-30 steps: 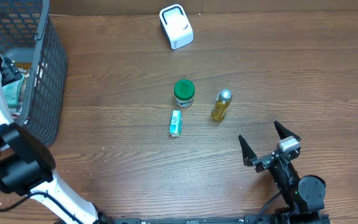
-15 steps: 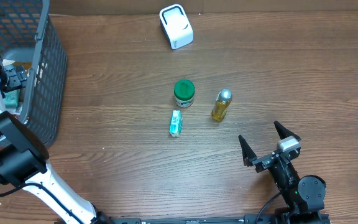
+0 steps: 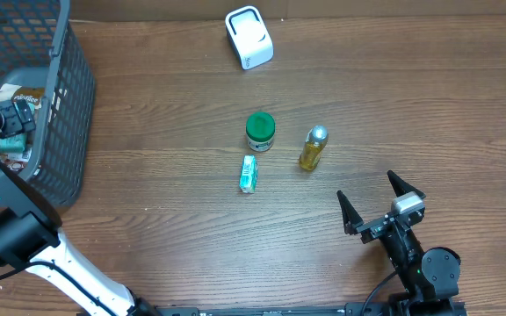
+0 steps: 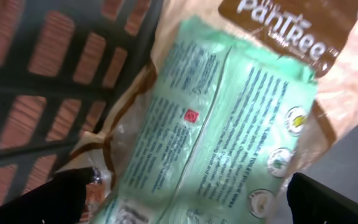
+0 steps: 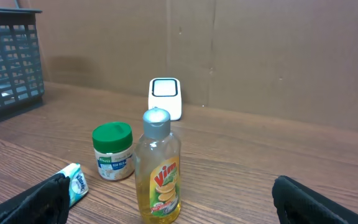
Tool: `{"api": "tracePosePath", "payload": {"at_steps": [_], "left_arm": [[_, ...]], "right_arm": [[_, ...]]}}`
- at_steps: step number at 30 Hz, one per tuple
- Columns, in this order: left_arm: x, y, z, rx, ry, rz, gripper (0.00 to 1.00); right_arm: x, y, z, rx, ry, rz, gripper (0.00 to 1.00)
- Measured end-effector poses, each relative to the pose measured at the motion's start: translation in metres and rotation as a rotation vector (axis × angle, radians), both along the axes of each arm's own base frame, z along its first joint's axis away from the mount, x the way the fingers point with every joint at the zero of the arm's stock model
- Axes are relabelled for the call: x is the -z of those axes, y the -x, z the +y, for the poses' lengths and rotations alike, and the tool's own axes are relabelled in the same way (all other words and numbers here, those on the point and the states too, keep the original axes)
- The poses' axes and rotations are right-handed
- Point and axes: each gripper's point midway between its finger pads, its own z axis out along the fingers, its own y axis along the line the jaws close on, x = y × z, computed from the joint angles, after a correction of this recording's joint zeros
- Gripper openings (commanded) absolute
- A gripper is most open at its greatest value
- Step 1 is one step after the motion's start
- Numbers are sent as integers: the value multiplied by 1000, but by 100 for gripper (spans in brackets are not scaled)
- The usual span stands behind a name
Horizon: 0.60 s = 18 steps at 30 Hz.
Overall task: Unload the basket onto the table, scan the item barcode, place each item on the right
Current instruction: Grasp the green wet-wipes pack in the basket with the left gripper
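Compared with a second ago, my left arm (image 3: 7, 237) reaches deeper into the dark plastic basket (image 3: 68, 105) at the left edge of the wooden worktop (image 3: 148, 228), and its wrist now sits lower over the basket's contents. My left jaws are spread as wide as they go and hold nothing. In the wrist view their 2 dark tips show at the bottom corners, 1 on either side of a pale green soft pack (image 4: 229, 124) lying on another pack in the basket; I cannot tell whether they touch it. My right jaws, near the front right corner of the worktop, have not moved. They are also fully open and empty. I judge this pack to be the item to scan, so the pickup has not yet begun, and the white scanner (image 3: 249, 37) stands well apart at the far edge. Between them, untouched, stand a green-lidded jar (image 3: 260, 132), a yellow bottle (image 3: 314, 147) with a silver cap and a small teal packet (image 3: 249, 174). A brown band on the pack beneath the green one reads "PanTree" in white, and the blue print on the green pack is too fine to read. The bottle's label reads "Vim". The writing on the jar and the packet is too small to make out.
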Motion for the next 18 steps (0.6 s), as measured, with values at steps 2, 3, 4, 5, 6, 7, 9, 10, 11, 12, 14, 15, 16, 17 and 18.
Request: {"api": "tracePosePath", "payload": {"at_steps": [2,3,4,5,6,7,9,10,11,12,14,15,16,17,18], "left_arm": [[6,3,-1,10,12,10,95],[8,4,-2,14,17,14,93],[9,4,-3,19,19,16,93],[9,3,-3,22,19,14,92],[9,3,-4,23,21,13,91],[9,3,-3,23,20,11,89],[9,2,-4,25,22,10,81],[9,2,-4,25,23,10,75],[9,2,-4,28,23,9,73],[9,2,-4,32,22,10,69],[9,2,-5,39,24,9,61],[9,1,-5,39,26,7,61],[9,1,-6,43,28,6,62],[9,1,-6,46,31,4,63],[9,0,-7,47,34,2,66]], "right_arm": [[0,0,0,0,-1,0,100],[0,0,0,0,0,1,100],[0,0,0,0,0,0,100],[0,0,0,0,0,1,100],[0,0,0,0,0,0,100],[0,0,0,0,0,0,100],[0,0,0,0,0,0,100],[0,0,0,0,0,1,100],[0,0,0,0,0,0,100],[0,0,0,0,0,0,100],[0,0,0,0,0,0,100],[0,0,0,0,0,0,100],[0,0,0,0,0,1,100],[0,0,0,0,0,0,100],[0,0,0,0,0,0,100]]}}
